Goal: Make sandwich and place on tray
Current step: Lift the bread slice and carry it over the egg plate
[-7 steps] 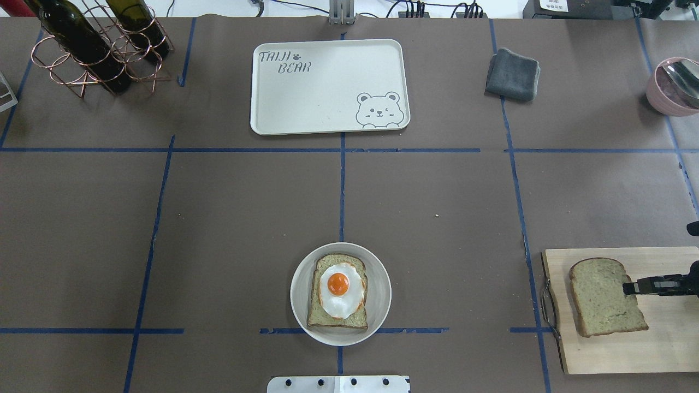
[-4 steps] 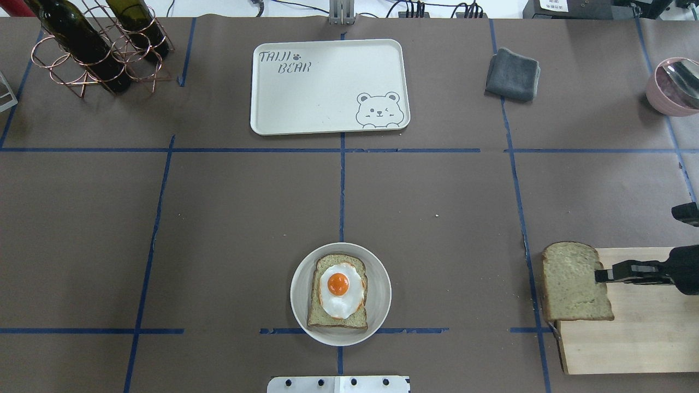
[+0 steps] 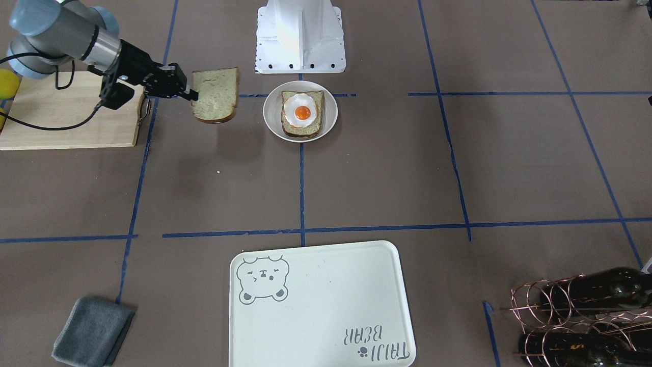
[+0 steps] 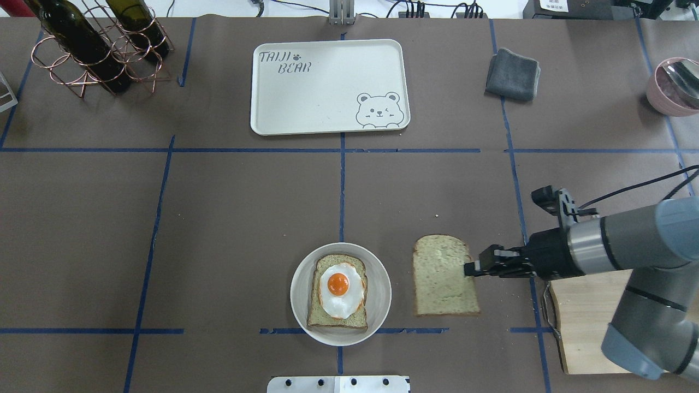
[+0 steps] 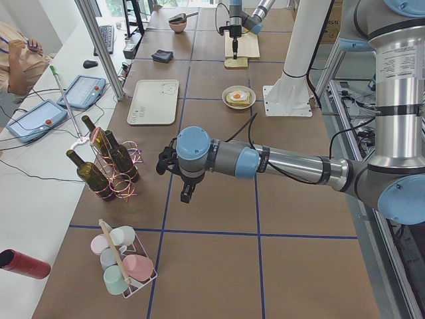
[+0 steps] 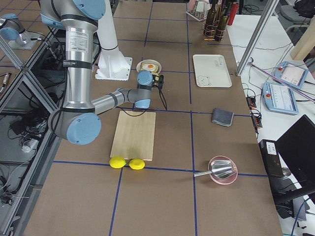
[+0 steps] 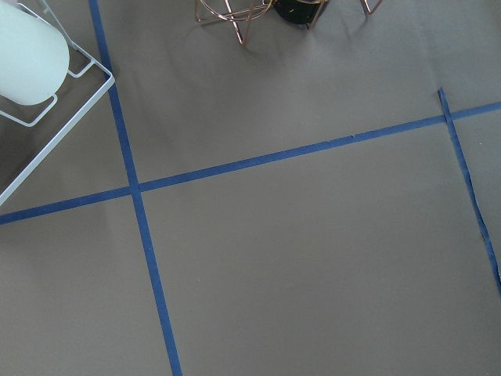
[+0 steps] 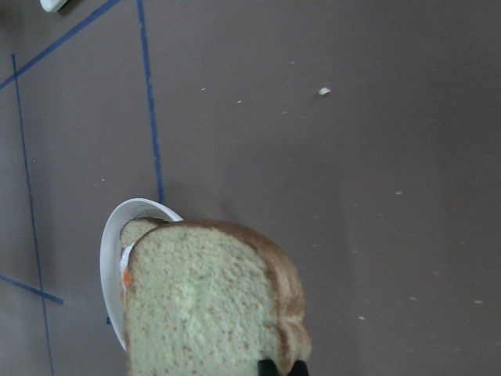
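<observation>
A round white dish [image 4: 299, 295] holds one bread slice [image 4: 327, 322] with a fried egg [image 4: 339, 288] on top; it also shows in the front view [image 3: 326, 109]. My right gripper [image 4: 471, 268] is shut on the edge of a second bread slice [image 4: 443, 275] and holds it level above the table, just right of the dish. The same slice shows in the front view [image 3: 215, 95] and the right wrist view [image 8: 203, 305]. The cream tray [image 4: 329, 86] with the bear drawing lies bare at the far middle. My left gripper [image 5: 187, 193] shows only in the exterior left view, far from the dish; it is open.
A wooden cutting board [image 4: 579, 327] lies at the near right under my right arm. A grey cloth [image 4: 512, 75] and a pink bowl [image 4: 674, 87] are at the far right. A copper rack with wine bottles [image 4: 98, 43] stands at the far left. Two lemons [image 6: 127, 163] lie beside the board.
My right gripper has carried the bread slice off the cutting board and leftward, to just right of the dish. The dish and tray have not moved.
</observation>
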